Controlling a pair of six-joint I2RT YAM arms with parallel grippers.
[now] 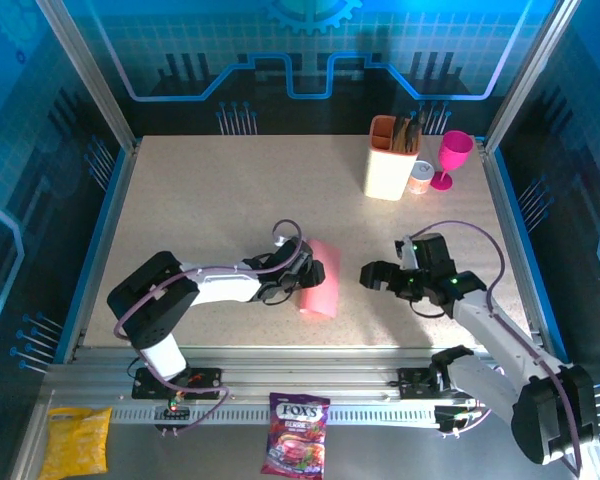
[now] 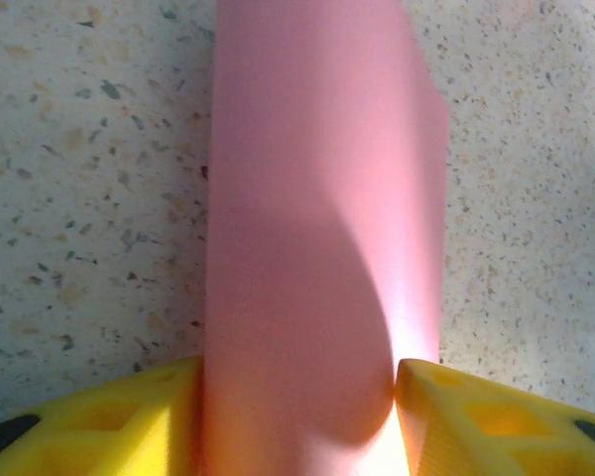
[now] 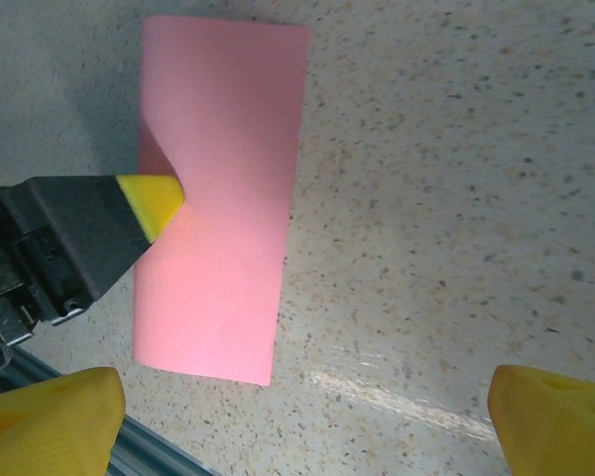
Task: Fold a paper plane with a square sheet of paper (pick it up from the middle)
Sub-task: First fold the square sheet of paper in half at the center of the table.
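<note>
The pink sheet of paper (image 1: 320, 292) lies folded over into a long strip on the table, near the front middle. My left gripper (image 1: 315, 272) reaches it from the left. In the left wrist view the sheet (image 2: 317, 198) bulges up between the yellow fingers (image 2: 456, 416) and touches both, and my left gripper (image 2: 297, 397) is about half open around it. In the right wrist view one left fingertip (image 3: 154, 203) rests against the curled sheet (image 3: 223, 278). My right gripper (image 1: 365, 275) hovers to the right of the sheet, open and apart from it, with nothing between its jaws (image 3: 307, 426).
A cream holder with tools (image 1: 390, 160), a small jar (image 1: 420, 178) and a magenta goblet (image 1: 453, 158) stand at the back right. A candy bag (image 1: 297, 432) and a yellow bag (image 1: 77, 440) lie below the table's front rail (image 1: 280, 360).
</note>
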